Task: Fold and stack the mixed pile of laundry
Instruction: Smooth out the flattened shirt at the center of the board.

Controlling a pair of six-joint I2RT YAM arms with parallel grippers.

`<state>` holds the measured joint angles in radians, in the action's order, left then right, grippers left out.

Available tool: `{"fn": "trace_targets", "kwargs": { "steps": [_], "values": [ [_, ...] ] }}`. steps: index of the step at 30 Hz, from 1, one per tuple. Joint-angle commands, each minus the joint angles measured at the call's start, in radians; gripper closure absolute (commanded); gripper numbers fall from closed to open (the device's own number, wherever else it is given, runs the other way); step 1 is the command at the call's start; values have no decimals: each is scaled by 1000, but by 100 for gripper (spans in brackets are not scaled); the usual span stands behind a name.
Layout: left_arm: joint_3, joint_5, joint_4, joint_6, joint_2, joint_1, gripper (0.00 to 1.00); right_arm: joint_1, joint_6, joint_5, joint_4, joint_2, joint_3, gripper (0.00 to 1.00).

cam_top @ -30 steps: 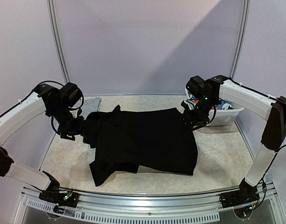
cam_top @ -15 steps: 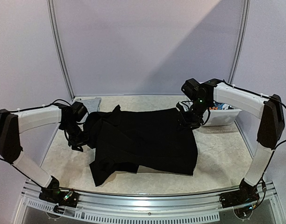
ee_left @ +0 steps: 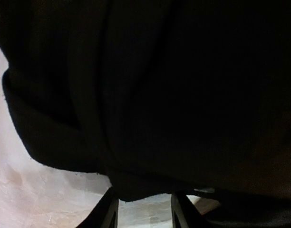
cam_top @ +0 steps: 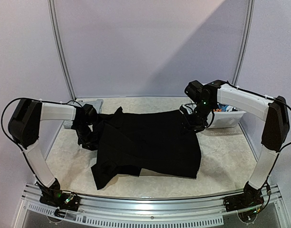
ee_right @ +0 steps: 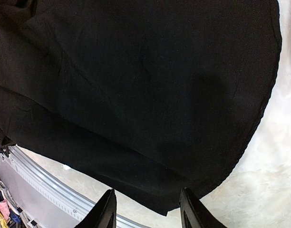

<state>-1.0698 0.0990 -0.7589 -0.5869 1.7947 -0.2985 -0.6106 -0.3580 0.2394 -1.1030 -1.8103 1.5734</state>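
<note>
L side: left arm (cam_top: pixel 55 112) rises from its near-left base to a black elbow high at the left edge. The white forearm runs roughly level toward centre, with the wrist bent downward. The left gripper (cam_top: pixel 90 141) sits low, pointing down; its fingers (ee_left: pixel 107 213) are apart with a visible gap.

R side: right arm (cam_top: pixel 240 99) stands upright from its near-right base, elbow at the right edge, forearm reaching leftward. The right gripper (cam_top: pixel 191 124) points down, fingers (ee_right: pixel 103 211) parted.
</note>
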Motion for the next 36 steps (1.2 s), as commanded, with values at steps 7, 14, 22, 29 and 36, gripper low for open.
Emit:
{"fn": "trace_targets", "kwargs": {
  "steps": [7,14,22,29,36],
  "values": [
    [-38,-39,36,33,65,10,96,-5,11,-26,-27,-13,20,54],
    [-63,-94,-76,75,-113,9,100,-6,13,-26,-34,-29,56,55],
    [-283,-286,-356,160,-380,14,100,-5,16,-22,-32,-46,114,55],
    [-547,-355,-483,194,-464,21,100,-6,27,-31,-26,-60,137,55],
    [-707,-200,-426,219,-379,21,100,-5,19,-41,-11,-46,119,54]
  ]
}}
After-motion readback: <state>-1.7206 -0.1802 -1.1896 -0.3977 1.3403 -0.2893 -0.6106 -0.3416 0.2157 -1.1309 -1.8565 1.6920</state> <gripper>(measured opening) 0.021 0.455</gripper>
